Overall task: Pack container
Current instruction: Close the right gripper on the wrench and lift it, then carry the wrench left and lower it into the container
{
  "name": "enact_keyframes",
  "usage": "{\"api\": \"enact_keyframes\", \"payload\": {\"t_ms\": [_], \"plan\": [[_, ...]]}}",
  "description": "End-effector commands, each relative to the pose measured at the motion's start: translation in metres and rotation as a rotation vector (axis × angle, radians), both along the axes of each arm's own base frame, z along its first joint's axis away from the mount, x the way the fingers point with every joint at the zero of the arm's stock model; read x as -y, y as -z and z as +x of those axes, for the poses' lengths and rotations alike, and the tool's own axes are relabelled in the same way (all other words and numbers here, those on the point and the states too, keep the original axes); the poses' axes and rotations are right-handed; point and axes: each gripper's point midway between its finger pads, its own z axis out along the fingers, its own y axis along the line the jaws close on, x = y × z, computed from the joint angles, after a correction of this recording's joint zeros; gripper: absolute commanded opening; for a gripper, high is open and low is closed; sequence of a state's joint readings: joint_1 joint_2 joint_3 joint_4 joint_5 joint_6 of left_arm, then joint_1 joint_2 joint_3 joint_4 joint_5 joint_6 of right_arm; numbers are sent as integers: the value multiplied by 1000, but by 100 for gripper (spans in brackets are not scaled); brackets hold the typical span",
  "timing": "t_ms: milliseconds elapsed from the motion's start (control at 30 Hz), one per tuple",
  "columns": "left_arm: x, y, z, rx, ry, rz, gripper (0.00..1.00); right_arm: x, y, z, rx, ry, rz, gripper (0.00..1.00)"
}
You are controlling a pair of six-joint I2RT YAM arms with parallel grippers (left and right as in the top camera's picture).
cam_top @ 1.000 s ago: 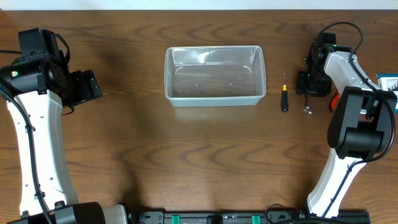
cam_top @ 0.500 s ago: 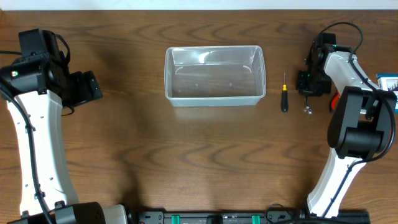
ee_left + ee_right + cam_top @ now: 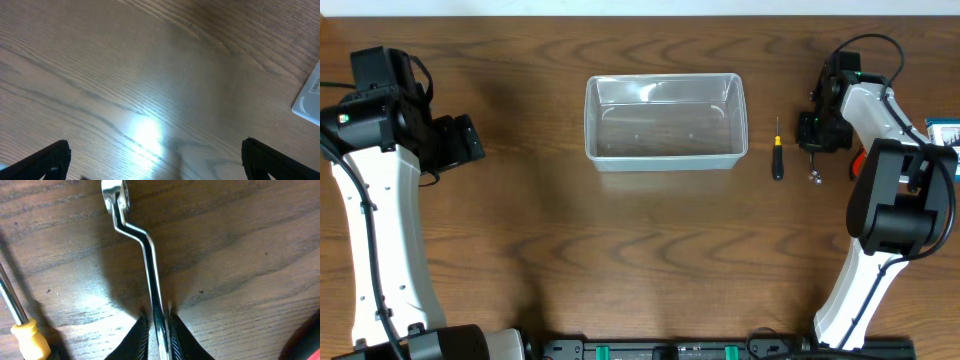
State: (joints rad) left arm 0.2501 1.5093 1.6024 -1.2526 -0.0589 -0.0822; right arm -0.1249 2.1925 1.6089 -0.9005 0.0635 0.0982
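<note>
The clear plastic container point(image 3: 590, 120) stands empty at the back middle of the table. Right of it lies a screwdriver point(image 3: 777, 155) with a yellow-and-black handle point(image 3: 30, 335). Further right is a bent silver wrench point(image 3: 813, 172). My right gripper point(image 3: 812, 140) is down on it. In the right wrist view the wrench's shaft point(image 3: 147, 255) runs between the two fingertips, and the gripper point(image 3: 157, 330) is closing on it against the tabletop. My left gripper point(image 3: 460, 140) hovers at the far left, open point(image 3: 157, 155) over bare wood, with a container corner point(image 3: 310, 97) at the view's right edge.
A small blue-and-white box point(image 3: 945, 130) sits at the right edge of the table. A red object point(image 3: 857, 160) lies partly under my right arm, and its red edge point(image 3: 307, 340) shows right of the wrench.
My right gripper's fingers have drawn in around the wrench. Both arms, the container and the tools stay where they were.
</note>
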Motion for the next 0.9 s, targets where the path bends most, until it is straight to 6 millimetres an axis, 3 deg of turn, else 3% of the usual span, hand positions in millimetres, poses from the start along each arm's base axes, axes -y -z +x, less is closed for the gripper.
{"api": "enact_keyframes", "payload": {"t_ms": [0,633,867], "plan": [[-2,-10,1,28,-10,7,98,0,6,2,-7,-1,-6,14],[-2,-10,1,28,-10,7,98,0,4,4,-1,2,-6,1],[-2,-10,1,28,-10,7,98,0,-23,19,31,4,-10,1]]}}
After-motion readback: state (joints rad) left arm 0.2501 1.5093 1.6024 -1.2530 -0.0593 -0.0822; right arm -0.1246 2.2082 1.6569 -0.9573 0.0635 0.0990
